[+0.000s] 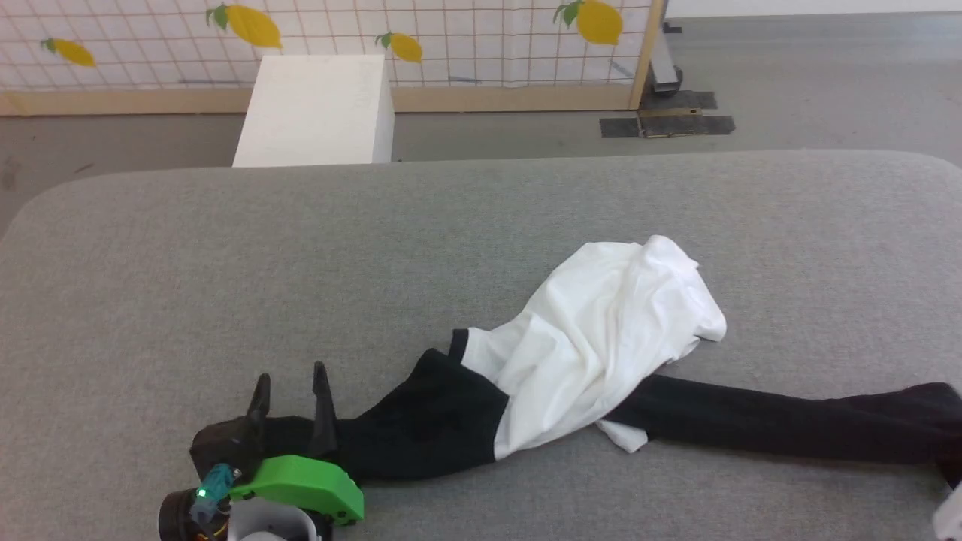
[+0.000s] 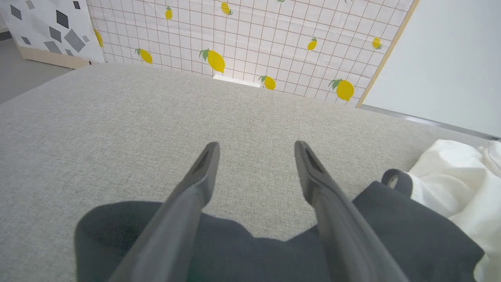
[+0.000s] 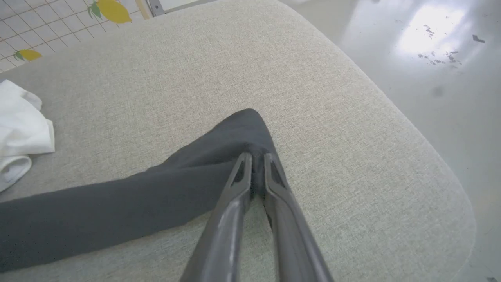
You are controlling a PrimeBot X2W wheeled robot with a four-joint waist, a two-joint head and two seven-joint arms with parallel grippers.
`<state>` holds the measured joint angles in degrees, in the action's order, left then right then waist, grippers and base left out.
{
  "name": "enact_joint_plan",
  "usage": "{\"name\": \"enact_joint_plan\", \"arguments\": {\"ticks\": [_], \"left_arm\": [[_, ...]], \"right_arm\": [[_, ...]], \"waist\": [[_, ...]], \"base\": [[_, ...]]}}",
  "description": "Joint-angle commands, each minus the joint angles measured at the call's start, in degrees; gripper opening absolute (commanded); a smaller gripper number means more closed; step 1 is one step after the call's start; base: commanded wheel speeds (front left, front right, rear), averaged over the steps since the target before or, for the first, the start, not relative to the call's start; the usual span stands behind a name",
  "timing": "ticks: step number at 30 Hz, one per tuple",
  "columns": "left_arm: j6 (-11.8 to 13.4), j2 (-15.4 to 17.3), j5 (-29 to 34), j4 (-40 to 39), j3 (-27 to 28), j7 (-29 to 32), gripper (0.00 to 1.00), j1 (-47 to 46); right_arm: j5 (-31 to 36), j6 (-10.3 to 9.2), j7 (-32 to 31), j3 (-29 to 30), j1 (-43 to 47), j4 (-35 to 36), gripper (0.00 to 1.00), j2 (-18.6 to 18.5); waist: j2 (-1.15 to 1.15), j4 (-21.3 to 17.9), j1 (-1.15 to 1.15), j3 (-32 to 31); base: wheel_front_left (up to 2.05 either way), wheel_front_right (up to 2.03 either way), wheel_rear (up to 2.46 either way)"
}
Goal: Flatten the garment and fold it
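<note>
At the near edge, the left hand [image 1: 289,394] is spread wide over one black sleeve end, while the right hand [image 3: 254,156] is pinched narrow on the other sleeve's tip. The garment [image 1: 601,338] lies crumpled across the grey tabletop [image 1: 301,248]. Beyond it stands a white box [image 1: 316,113].

Grey fabric-covered table [image 1: 225,248], rounded corners, surface flat. One shirt [image 1: 601,338] lies directly on it: white body bunched in a heap right of centre, black sleeves stretched out left and right along the near edge.
</note>
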<state>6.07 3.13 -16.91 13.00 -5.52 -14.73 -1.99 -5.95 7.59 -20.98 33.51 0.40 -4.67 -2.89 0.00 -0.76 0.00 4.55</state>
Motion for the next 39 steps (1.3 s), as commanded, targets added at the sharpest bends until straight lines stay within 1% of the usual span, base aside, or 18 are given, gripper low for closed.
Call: {"name": "enact_joint_plan", "arguments": {"ticks": [1, 3, 5, 8, 11, 14, 16, 18, 21, 24, 26, 28, 30, 33, 37, 38, 39], "left_arm": [[-0.5, -0.2, 0.3, 0.3, -0.4, -0.3, 1.00, 0.3], [-0.9, -0.2, 0.0, 0.3, -0.9, -0.3, 1.00, 0.3], [-1.1, -0.2, 0.2, 0.2, -1.5, -0.3, 1.00, 0.0], [-2.1, -0.2, 0.5, -0.3, -3.4, -0.3, 1.00, -0.9], [-4.5, -0.2, 0.7, -1.1, -8.8, 1.0, 1.00, -4.2], [-6.7, -0.2, -0.6, -1.2, -16.0, 3.6, 1.00, -9.7], [-7.6, -0.2, -1.8, -0.2, -21.0, 6.0, 1.00, -13.8], [-7.8, -0.2, -3.6, 1.3, -25.7, 8.7, 1.00, -18.0], [-7.0, -0.2, -7.3, 5.0, -31.2, 13.8, 1.00, -23.5], [-5.0, -0.2, -11.8, 10.3, -35.8, 21.5, 1.00, -29.1], [-2.8, -0.2, -14.7, 13.3, -37.6, 25.4, 1.00, -32.7], [-0.3, -0.2, -16.0, 16.4, -39.5, 29.1, 1.00, -36.0], [1.1, -0.2, -17.2, 19.3, -41.5, 32.9, 1.00, -38.9], [2.1, -0.2, -19.5, 22.9, -43.4, 37.3, 1.00, -42.1], [1.8, -0.2, -22.2, 25.5, -45.2, 39.7, 1.00, -44.7], [1.5, -0.2, -22.6, 25.9, -45.7, 39.9, 0.48, -45.1], [1.1, -0.2, -23.0, 26.2, -46.2, 39.8, 0.11, -45.6]], "right_arm": [[-1.6, -0.10, 1.7, -1.5, 0.6, -0.5, 1.00, 0.0], [-3.2, -0.10, 4.9, -4.2, 0.7, -1.1, 1.00, 0.0], [-6.5, -0.10, 8.5, -6.9, 0.6, -2.1, 1.00, 0.0], [-7.4, -0.10, 12.2, -11.1, 1.1, -3.3, 1.00, 0.0], [-7.4, -0.10, 15.3, -14.6, 1.0, -3.5, 1.00, 0.0], [-6.9, -0.10, 18.3, -17.4, 0.4, -2.4, 1.00, 0.0], [-6.5, -0.10, 19.9, -19.3, 0.1, -1.5, 1.00, 0.0], [-6.1, -0.10, 21.1, -21.0, -0.1, -0.8, 1.00, 0.0], [-5.7, -0.10, 21.6, -23.3, -0.6, -0.3, 1.00, 0.0], [-6.1, -0.10, 21.6, -25.8, -1.0, 0.0, 1.00, 0.0], [-6.4, -0.10, 21.5, -27.2, -1.4, 0.1, 1.00, 0.0], [-6.7, -0.10, 21.6, -28.5, -1.9, 0.2, 1.00, 0.0], [-7.2, -0.10, 21.8, -29.6, -2.3, 0.4, 1.00, 0.0], [-7.5, -0.10, 22.2, -31.1, -2.9, 0.5, 1.00, 0.0], [-7.8, -0.10, 23.1, -32.3, -3.4, 0.5, 1.00, 0.0], [-7.9, -0.10, 23.2, -32.4, -3.5, 0.4, 1.00, 0.0], [-8.0, -0.10, 23.3, -32.5, -3.5, 0.4, 1.00, 0.0]], "waist": [[0.00, -1.0, 0.00, -0.7], [0.00, -1.5, 0.00, -0.9], [0.00, -2.0, 0.00, -1.1], [0.00, -2.7, 0.00, -1.3], [0.00, -3.5, 0.00, -1.1], [0.00, -4.9, 0.00, -0.1], [0.00, -6.0, 0.00, 0.6], [0.00, -7.3, 0.00, 1.4], [0.00, -9.3, 0.00, 2.8], [0.00, -11.4, 0.00, 4.3], [0.00, -12.6, 0.00, 5.2], [0.00, -13.7, 0.00, 6.2], [0.00, -14.6, 0.00, 7.0], [0.00, -15.7, 0.00, 8.0], [0.00, -16.4, 0.00, 8.7], [0.00, -16.4, 0.00, 8.8], [0.00, -16.4, 0.00, 8.8]], "base": [[0.00, 0.00, 0.00], [0.00, 0.00, 0.00], [0.00, 0.00, 0.00], [0.00, 0.00, 0.00], [0.00, 0.00, 0.00], [0.00, 0.00, 0.00], [0.00, 0.00, 0.00], [0.00, 0.00, 0.00], [0.00, 0.00, 0.00], [0.00, 0.00, 0.00], [0.00, 0.00, 0.00], [0.00, 0.00, 0.00], [0.00, 0.00, 0.00], [0.00, 0.00, 0.00], [0.00, 0.00, 0.00], [0.00, 0.00, 0.00], [0.00, 0.00, 0.00]]}}
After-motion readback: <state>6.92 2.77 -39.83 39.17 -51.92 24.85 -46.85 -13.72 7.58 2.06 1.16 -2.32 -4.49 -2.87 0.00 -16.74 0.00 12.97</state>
